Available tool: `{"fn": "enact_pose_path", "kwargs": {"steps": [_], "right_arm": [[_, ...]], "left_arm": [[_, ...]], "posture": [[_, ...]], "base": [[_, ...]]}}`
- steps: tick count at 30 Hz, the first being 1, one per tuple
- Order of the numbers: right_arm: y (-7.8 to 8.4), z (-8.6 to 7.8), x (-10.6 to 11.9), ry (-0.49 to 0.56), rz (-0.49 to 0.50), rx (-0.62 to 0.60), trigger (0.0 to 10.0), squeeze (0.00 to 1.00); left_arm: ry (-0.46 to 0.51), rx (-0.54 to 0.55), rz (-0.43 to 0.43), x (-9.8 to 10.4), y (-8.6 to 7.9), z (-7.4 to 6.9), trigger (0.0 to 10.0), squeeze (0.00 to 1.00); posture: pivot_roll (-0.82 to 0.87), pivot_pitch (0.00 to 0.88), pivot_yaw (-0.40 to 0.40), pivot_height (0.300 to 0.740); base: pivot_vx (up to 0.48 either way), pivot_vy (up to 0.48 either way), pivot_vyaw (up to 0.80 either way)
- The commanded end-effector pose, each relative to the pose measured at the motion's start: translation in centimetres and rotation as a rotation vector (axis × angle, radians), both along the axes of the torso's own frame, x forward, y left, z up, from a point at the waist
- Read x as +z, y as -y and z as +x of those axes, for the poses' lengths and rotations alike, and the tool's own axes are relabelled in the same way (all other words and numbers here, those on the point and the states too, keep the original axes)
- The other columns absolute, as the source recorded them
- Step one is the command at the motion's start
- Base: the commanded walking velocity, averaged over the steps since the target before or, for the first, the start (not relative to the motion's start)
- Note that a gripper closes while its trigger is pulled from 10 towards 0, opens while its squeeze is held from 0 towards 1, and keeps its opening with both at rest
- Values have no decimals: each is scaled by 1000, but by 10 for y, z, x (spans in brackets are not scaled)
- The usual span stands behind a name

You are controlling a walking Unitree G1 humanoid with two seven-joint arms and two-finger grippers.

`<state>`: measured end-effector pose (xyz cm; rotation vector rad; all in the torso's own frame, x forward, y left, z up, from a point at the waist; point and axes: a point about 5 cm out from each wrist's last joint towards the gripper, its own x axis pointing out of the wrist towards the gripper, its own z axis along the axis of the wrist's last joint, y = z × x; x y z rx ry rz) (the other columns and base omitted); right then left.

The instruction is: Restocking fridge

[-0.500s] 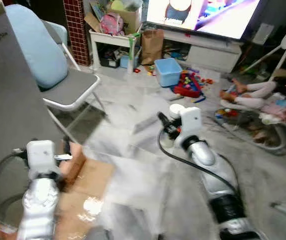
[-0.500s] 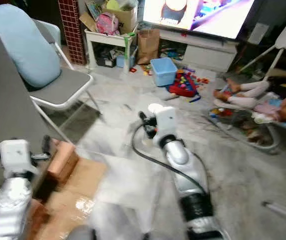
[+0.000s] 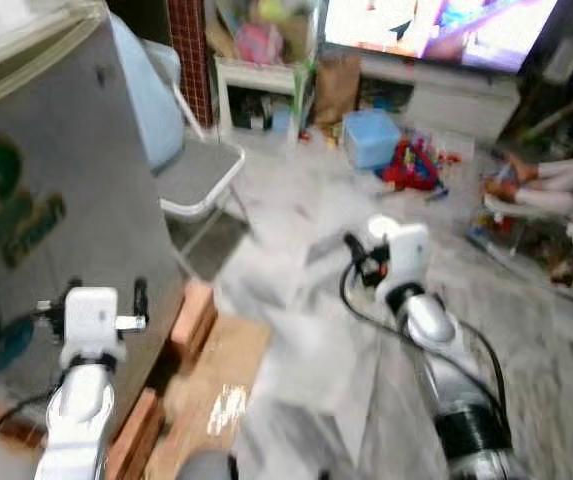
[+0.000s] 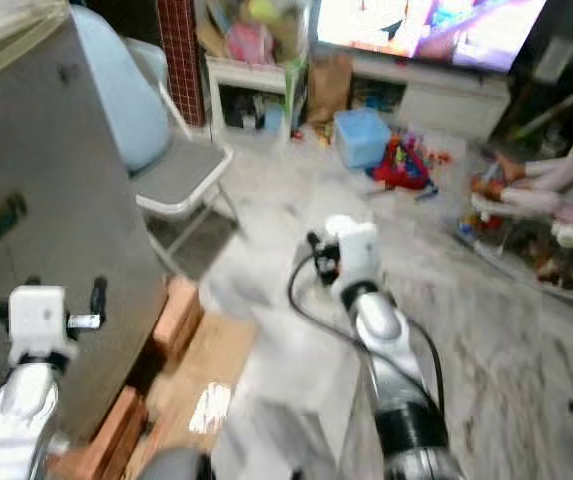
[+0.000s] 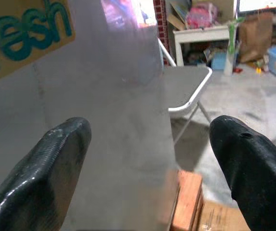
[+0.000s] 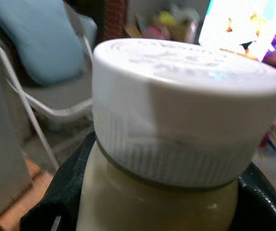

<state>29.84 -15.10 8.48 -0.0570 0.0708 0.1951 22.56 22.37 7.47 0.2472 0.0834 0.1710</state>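
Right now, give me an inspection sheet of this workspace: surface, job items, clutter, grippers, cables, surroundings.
Surface: pale marble floor; cardboard sheet and bricks by the fridge.
Job's things: grey fridge, door closed; white-capped jar.
Clutter: toys, blue bin, paper bag.
Grippers: left gripper jaws open, facing fridge; right gripper shut on the jar.
Cables: black cable along right arm.
Surroundings: folding chair, TV, person lying in baby rocker.

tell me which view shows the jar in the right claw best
The right wrist view: the jar shows close up, white ribbed lid and pale yellowish contents, gripped by the right claw. Both eye views show just its blurred white lid above the wrist.
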Motion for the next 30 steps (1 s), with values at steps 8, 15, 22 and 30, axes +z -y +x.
{"fn": "enact_pose_path", "kwargs": {"steps": [8,15,22,30], "right_arm": [[3,1,11,60,-4,-41,10000,0],[0,5,13,53,-6,-10,10000,0],[3,12,15,50,6,-17,10000,0],[-1,11,15,48,7,-3,10000,0]], "left_arm": [[13,-88,28,10,12,16,10000,0],[8,-80,1,8,12,15,10000,0],[-3,-74,-11,6,12,11,10000,0],[-4,-56,-16,6,7,14,10000,0]], "posture": [[108,0,-45,716],[113,0,-69,716],[119,0,-76,716],[112,0,-78,716]], "base": [[0,0,756],[-254,0,457],[-425,0,0],[-361,0,0]]}}
